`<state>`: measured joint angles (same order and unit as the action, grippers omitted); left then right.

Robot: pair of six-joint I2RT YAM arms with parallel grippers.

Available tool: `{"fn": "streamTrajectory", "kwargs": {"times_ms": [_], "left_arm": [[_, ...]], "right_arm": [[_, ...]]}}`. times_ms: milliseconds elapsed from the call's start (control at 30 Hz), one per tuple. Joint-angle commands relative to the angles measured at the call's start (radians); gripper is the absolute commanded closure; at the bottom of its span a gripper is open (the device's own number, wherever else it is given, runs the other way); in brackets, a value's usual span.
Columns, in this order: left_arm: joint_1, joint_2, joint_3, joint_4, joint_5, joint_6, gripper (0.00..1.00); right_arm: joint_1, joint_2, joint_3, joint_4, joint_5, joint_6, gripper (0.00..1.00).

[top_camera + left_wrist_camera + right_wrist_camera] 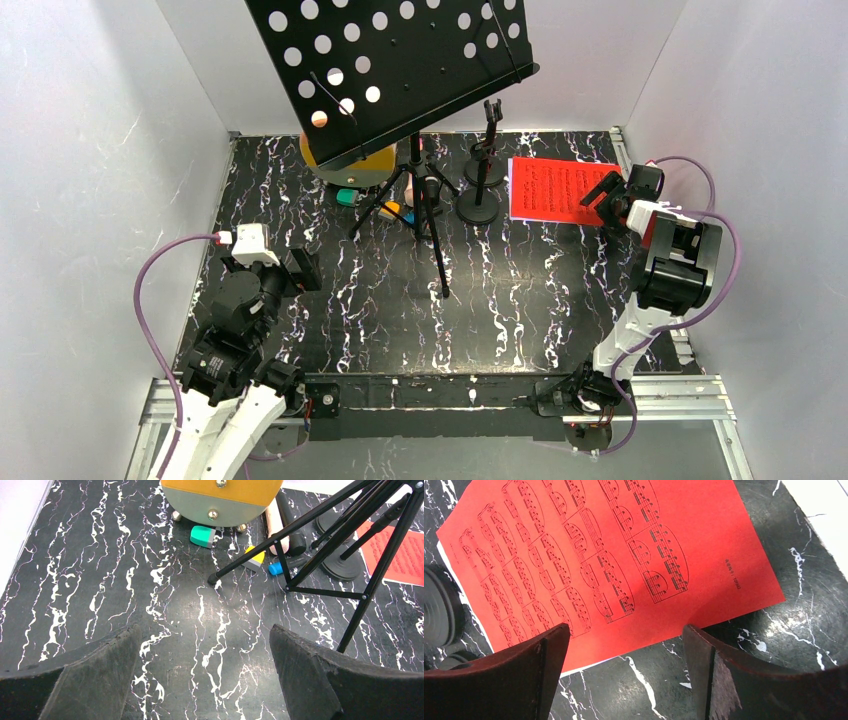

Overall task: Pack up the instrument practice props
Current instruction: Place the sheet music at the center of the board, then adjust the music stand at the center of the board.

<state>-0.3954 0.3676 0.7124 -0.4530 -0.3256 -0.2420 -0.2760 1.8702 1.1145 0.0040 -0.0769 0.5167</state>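
Between white walls [90, 150], blk marbled tabletop [500, 300]; left gripper [204, 630], right gripper [626, 627] both released.

Bright, even light — soft shadows

Top external: high, above and behind arms [240, 330], looking steeply down — whole marbled table [520, 300] in view, far wall [600, 60] at top. Left wrist: low, near tabletop, facing far end past own fingers [90, 680] toward tripod legs [300, 555]. Right wrist: very close, tilted down onto red sheet [599, 555]. Shared — red sheet and mic holder base [434, 610] in all three; tripod legs in top and left wrist.
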Motion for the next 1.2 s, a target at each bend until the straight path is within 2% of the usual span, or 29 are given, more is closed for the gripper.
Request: {"fn": "streamTrajectory", "kwargs": {"times_ms": [0,200,300,500,733,1033,1167], "left_arm": [[0.006,0.014,-0.005,-0.003,-0.012,0.009,0.02],[0.006,0.017,-0.005,-0.002,-0.008,0.009,0.02],[0.006,0.020,-0.005,-0.001,-0.001,0.010,0.02],[0.007,0.038,-0.005,0.006,0.026,0.013,0.02],[0.009,0.047,-0.005,0.011,0.070,0.025,0.02],[0.010,0.054,-0.027,0.040,0.141,0.040,0.02],[0.010,0.071,-0.031,0.047,0.178,0.044,0.02]], "right_arm": [[-0.009,0.035,0.011,-0.017,-0.038,-0.031,0.08],[-0.009,-0.013,0.023,-0.056,-0.021,-0.092,0.08],[-0.004,-0.077,0.002,-0.063,-0.032,-0.117,0.02],[0.060,-0.250,-0.089,0.002,-0.057,-0.125,0.01],[0.301,-0.426,-0.198,0.123,0.036,-0.162,0.01],[0.614,-0.595,-0.304,0.288,-0.043,-0.209,0.02],[0.758,-0.616,-0.349,0.337,-0.022,-0.211,0.03]]}}
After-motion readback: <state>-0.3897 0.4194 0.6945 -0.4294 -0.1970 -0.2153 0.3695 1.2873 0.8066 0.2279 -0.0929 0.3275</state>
